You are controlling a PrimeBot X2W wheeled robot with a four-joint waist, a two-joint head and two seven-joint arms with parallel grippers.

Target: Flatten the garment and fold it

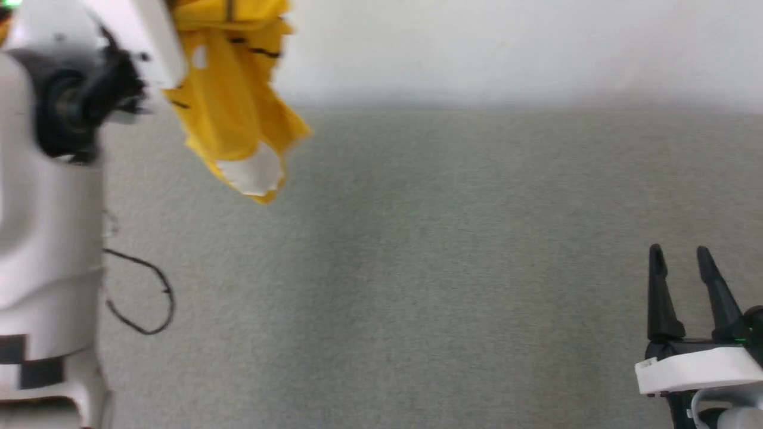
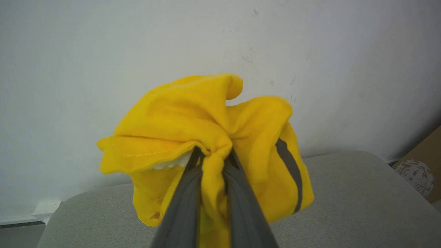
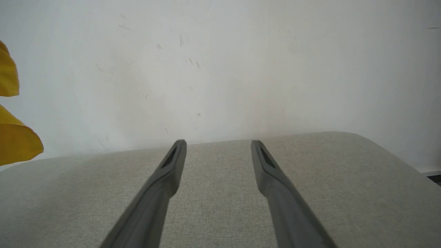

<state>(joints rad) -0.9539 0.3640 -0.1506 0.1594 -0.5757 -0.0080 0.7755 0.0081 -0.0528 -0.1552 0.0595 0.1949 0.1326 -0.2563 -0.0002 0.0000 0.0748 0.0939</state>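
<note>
Right, we're dangling the shirt [image 1: 229, 101], bunched, over the table [image 1: 417, 268] at left in our clenched left gripper [image 2: 215, 151], flattening not yet begun, and we're likely needing the wide-open right gripper [image 1: 679, 251] to catch a free edge.

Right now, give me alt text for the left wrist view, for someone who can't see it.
Two dark fingers of the left arm pinch a bunched yellow garment between them, holding it up over a grey fabric surface. A white wall stands behind.
</note>
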